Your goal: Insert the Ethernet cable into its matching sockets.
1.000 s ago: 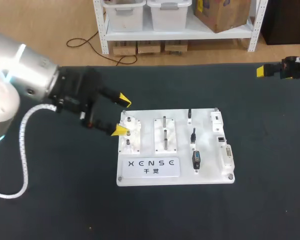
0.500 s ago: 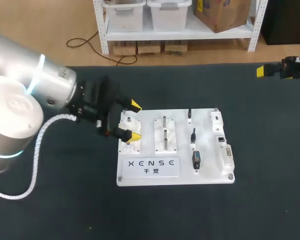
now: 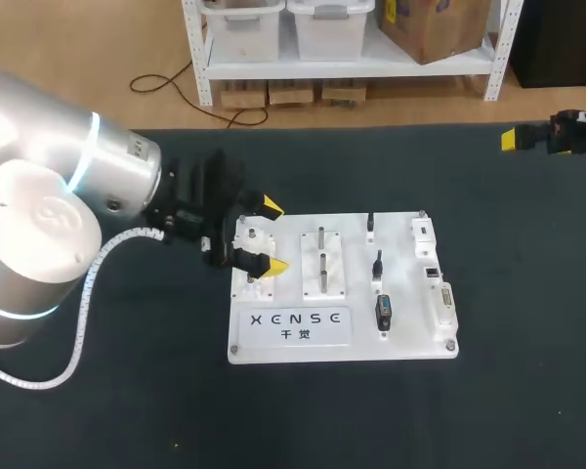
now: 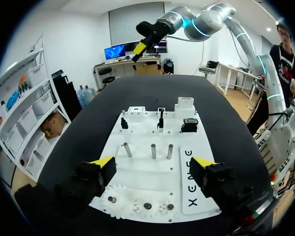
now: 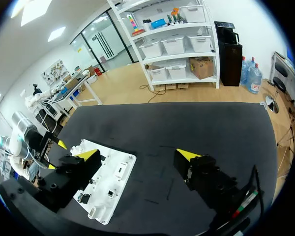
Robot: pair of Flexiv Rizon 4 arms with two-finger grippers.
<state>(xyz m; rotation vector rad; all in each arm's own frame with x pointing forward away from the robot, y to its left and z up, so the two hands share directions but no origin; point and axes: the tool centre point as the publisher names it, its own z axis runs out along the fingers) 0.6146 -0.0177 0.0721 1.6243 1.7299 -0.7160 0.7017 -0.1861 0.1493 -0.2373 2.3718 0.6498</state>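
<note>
The white task board (image 3: 291,328) lies at the table's middle. Small black plugs (image 3: 377,264) and a larger black connector (image 3: 383,311) stand along its right part, beside white socket blocks (image 3: 441,303). I cannot tell which plug is the Ethernet one. My left gripper (image 3: 271,235) hangs open over the gear block (image 3: 252,262) at the board's left end. In the left wrist view that gripper (image 4: 152,164) straddles the board (image 4: 137,169), with the plugs (image 4: 161,120) ahead of it. My right gripper (image 3: 513,139) is at the far right edge, open (image 5: 136,155) and holding nothing, away from the board (image 5: 108,182).
Three metal pegs (image 4: 153,151) stand on the board between the left gripper and the plugs. Dark table cloth (image 3: 488,410) surrounds the board on all sides. My left arm's white hose (image 3: 73,322) loops over the table's left part.
My left arm has moved right, bringing its open gripper from the board's left edge to over the gear block. The right arm has not moved.
</note>
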